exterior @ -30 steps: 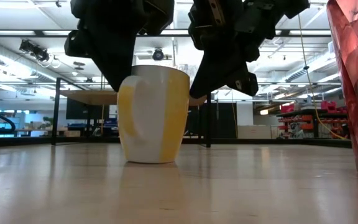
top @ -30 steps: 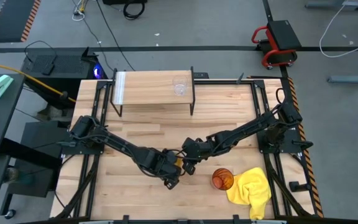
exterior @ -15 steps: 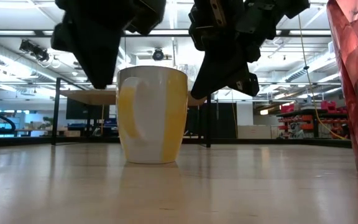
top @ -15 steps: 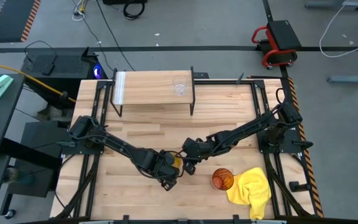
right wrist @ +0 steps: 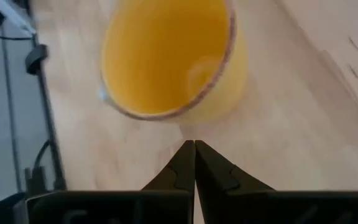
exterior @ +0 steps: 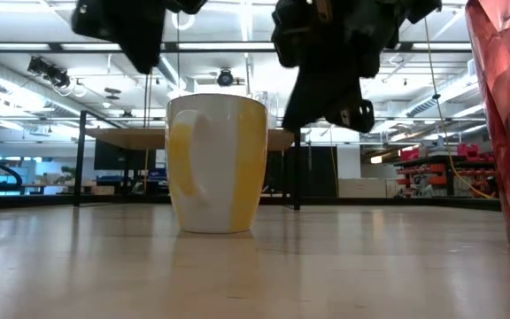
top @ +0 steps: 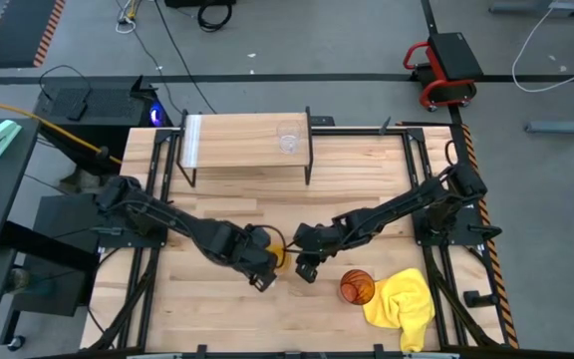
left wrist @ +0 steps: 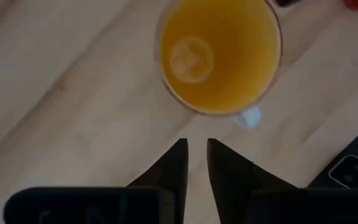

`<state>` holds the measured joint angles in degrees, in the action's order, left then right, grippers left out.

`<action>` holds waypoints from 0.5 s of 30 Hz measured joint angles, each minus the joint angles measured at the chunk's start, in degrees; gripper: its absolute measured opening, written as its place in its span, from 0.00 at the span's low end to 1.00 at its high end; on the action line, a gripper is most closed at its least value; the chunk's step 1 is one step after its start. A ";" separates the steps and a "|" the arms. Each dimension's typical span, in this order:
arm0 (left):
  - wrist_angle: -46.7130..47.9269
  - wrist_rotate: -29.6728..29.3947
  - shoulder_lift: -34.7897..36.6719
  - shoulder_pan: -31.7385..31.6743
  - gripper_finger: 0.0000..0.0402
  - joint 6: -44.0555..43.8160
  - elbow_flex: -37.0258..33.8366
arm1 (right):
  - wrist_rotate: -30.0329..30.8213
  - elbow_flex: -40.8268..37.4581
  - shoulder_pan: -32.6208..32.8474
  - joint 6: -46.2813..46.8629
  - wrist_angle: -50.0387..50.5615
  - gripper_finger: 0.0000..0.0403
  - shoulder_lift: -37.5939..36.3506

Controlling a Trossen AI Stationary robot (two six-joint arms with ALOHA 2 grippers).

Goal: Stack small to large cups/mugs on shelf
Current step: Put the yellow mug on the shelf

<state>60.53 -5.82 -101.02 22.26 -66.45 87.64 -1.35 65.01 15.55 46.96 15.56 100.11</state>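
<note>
One mug [exterior: 217,163]; one tumbler [top: 358,288]; one glass [top: 287,141]

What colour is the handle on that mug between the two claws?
The mug's handle is pale white against the yellow-orange body, clearest in the left wrist view.

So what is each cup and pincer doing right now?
Orange mug: upright on the table, empty, not held.
Glass cup: upright on the shelf.
Tumbler: upright beside the yellow cloth.
Left pincer: nearly shut, empty.
Right pincer: shut, empty.

Bright, even overhead light; wrist views blurred.
</note>
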 joint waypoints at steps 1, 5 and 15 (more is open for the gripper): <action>0.31 0.02 0.19 -0.65 0.17 1.05 0.00 | -0.03 -0.02 0.02 -0.70 1.04 0.04 -1.05; 0.76 0.40 0.27 -3.48 0.18 5.12 -0.02 | 2.01 0.00 0.00 -2.59 3.28 0.03 -6.92; -2.42 5.54 -0.20 -10.79 0.19 13.22 -0.04 | 9.45 0.01 0.00 -6.05 13.72 0.04 -17.72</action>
<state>58.11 -0.28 -101.21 11.47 -53.22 87.59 8.09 65.02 15.55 40.91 29.29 82.39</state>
